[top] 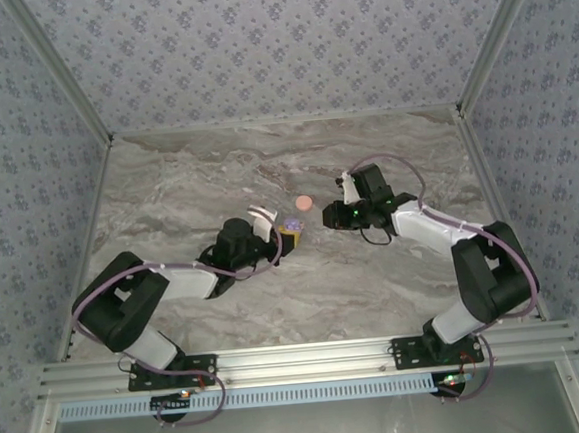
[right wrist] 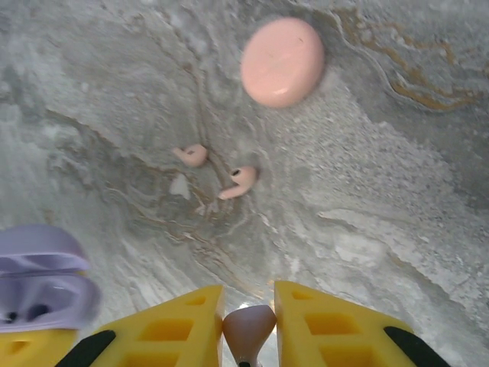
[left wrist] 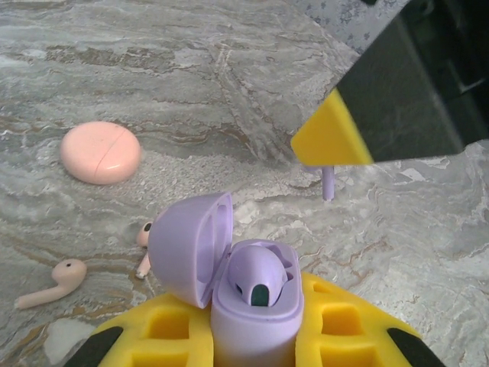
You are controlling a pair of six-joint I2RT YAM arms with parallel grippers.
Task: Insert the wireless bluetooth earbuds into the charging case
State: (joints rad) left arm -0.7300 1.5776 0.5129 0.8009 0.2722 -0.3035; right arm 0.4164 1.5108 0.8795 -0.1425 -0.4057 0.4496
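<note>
Top: left hand (top: 288, 235) clamped on open lilac charging case (top: 291, 222) mid table (top: 187, 184), left wrist: one lilac earbud (left wrist: 260, 279) seated in the case, pink disc (left wrist: 100, 152) beyond it, right wrist: right hand (right wrist: 248, 310) pinching second earbud (right wrist: 248, 327), case at lower left.

The left hand (left wrist: 256, 340) grips the open lilac charging case (left wrist: 229, 287), one earbud (left wrist: 261, 277) seated inside

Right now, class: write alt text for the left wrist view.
Left gripper clamps an open lilac charging case, one earbud seated inside. On the marble table lie a closed pink case and two loose pink earbuds.
</note>
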